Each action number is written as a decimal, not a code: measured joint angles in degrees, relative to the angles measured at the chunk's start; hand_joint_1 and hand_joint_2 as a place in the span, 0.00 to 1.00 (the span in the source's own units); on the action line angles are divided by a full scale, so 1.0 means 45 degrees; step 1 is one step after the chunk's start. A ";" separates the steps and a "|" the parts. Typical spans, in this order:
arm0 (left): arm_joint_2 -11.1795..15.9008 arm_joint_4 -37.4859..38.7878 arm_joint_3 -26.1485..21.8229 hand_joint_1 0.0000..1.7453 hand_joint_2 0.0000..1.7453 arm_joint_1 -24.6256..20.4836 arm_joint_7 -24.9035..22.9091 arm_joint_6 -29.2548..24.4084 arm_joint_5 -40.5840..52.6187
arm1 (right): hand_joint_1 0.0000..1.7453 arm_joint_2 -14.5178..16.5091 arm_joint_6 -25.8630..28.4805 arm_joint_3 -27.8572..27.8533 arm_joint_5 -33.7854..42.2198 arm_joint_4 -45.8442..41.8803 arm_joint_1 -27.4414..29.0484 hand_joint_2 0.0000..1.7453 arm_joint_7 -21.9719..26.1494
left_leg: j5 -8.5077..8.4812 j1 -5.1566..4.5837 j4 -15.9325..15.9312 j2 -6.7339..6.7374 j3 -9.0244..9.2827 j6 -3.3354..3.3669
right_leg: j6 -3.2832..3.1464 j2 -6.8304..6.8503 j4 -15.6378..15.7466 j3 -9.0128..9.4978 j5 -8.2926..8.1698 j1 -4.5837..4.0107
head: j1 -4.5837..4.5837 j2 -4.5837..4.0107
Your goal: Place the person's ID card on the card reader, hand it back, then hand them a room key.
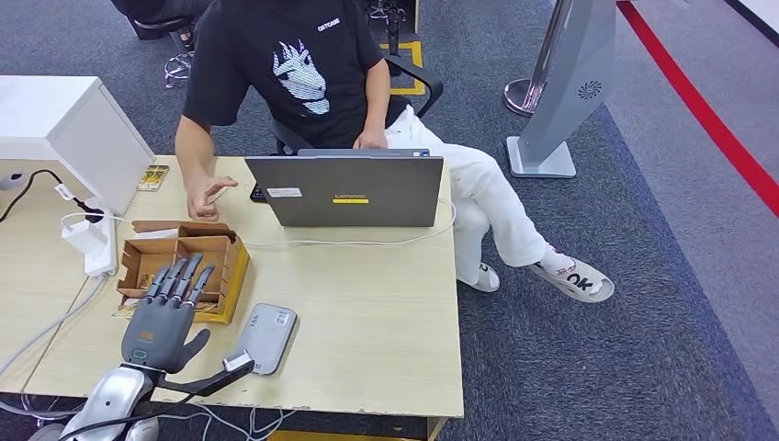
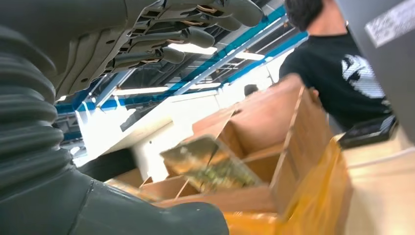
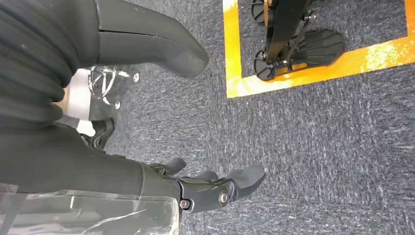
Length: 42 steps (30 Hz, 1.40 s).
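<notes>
- Light wooden desk (image 1: pixel 367 303) fills lower left & centre of head view; grey carpet (image 1: pixel 643 303) to the right w/ a red stripe (image 1: pixel 707 115) running diagonally at upper right.
- Person in black printed T-shirt (image 1: pixel 294 64) sits at far side of desk, upper centre; one hand (image 1: pixel 204 195) rests on desk just above the box, other hand behind the laptop.
- Grey Lenovo laptop (image 1: pixel 344 190) open, lid back facing camera, centre of frame.
- Brown cardboard compartment box (image 1: pixel 184 262) at left-centre on a yellow sheet; left wrist view shows a card w/ gold-green print (image 2: pixel 210 164) lying tilted in one compartment — can't tell which kind of card.
- Small yellowish card (image 1: pixel 152 177) flat on desk at upper left, beside the white cabinet (image 1: pixel 73 129), well apart from both robot hands.
- Grey card reader (image 1: pixel 265 336) flat on desk at lower centre-left, just right of the left hand; nothing on its top face.
- Left hand (image 1: pixel 165 317) lower left, palm down, fingers straight & slightly spread, tips over near edge of box; holds nothing.
- Right hand (image 3: pixel 215 186) hangs over carpet by a yellow floor line (image 3: pixel 303 68); fingers loosely extended, empty.
- White power adapter (image 1: pixel 92 241) & cables at left edge.
</notes>
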<state>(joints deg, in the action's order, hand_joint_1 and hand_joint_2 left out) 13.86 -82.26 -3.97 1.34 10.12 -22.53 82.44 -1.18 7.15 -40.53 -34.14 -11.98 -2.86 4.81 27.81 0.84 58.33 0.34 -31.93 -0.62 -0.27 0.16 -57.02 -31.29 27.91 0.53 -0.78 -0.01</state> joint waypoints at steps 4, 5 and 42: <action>0.0095 0.0249 -0.0089 0.00 1.00 0.0067 -0.0180 -0.0351 0.0216 | 0.00 0.0010 0.0030 -0.0221 -0.0207 0.0000 -0.0010 1.00 -0.0001 | 0.0000 -0.0001 0.0000 -0.0001 -0.0002 0.0000 | 0.0000 0.0001 0.0000 0.0001 0.0000 0.0000 | 0.0000 0.0000; 0.0102 0.0294 -0.0129 0.00 1.00 0.0073 -0.0190 -0.0411 0.0239 | 0.00 0.0017 0.0044 -0.0263 -0.0238 0.0000 -0.0011 1.00 -0.0001 | 0.0000 -0.0001 0.0000 -0.0001 -0.0003 0.0000 | 0.0000 0.0002 0.0000 0.0001 0.0000 0.0000 | 0.0001 0.0000; 0.0606 0.1366 -0.0703 1.00 1.00 -0.1958 -0.2364 -0.1210 0.1643 | 0.00 0.0141 -0.0257 -0.1195 -0.1800 -0.0012 -0.0138 1.00 0.0013 | -0.0008 -0.0001 0.0001 -0.0001 0.0000 -0.0002 | -0.0002 0.0000 -0.0001 -0.0007 -0.0004 0.0000 | 0.0000 0.0001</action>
<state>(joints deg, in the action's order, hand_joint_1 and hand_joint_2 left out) 16.59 -76.11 -7.13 -7.47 -0.52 -27.98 89.83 -0.55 5.99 -45.90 -42.24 -12.03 -3.48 4.87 27.78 0.84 58.33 0.34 -31.93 -0.62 -0.27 0.16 -57.02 -31.32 27.89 0.53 -0.78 0.00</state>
